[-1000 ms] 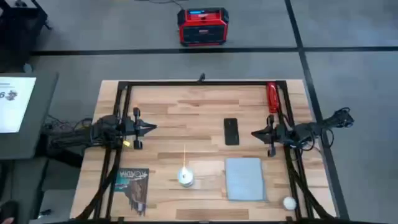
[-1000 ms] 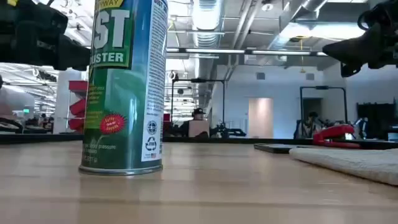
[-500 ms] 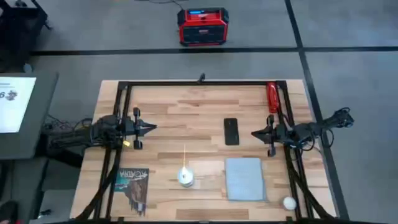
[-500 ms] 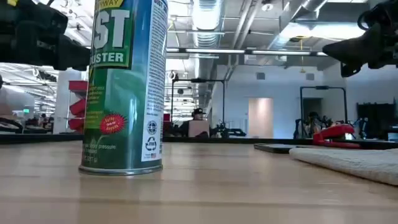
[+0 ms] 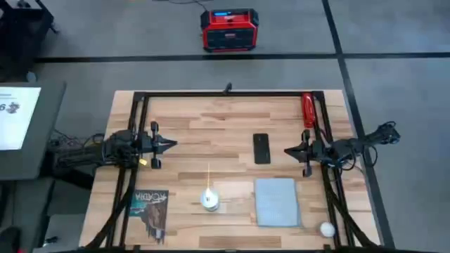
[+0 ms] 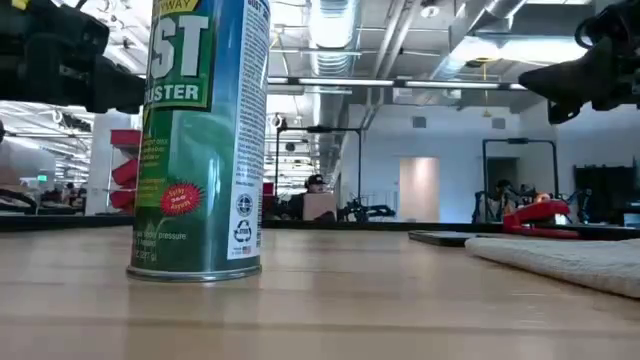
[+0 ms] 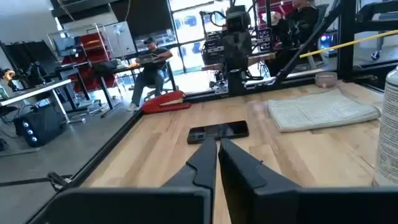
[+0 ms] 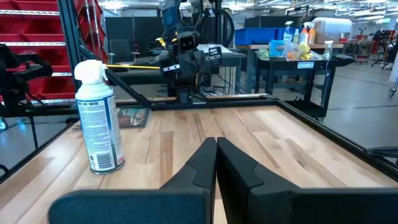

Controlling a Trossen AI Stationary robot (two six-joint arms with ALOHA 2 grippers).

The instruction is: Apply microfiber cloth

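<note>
The microfiber cloth (image 5: 277, 201) lies flat on the wooden table (image 5: 204, 126) near its front right part, untouched, with the black phone (image 5: 261, 148) just behind it and the duster can (image 5: 209, 199) to its left. The right gripper (image 5: 289, 150) hovers beside the phone, fingers pressed together and holding nothing. The left gripper (image 5: 173, 145) waits at the table's left side, likewise closed and empty.

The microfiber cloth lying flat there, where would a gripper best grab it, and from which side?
Probably an edge or corner of the microfiber cloth, pinched from above. It lies flat and thin on the table, so there is no raised part to close on. The right gripper hangs nearest, by the cloth's far edge beside the phone.
</note>
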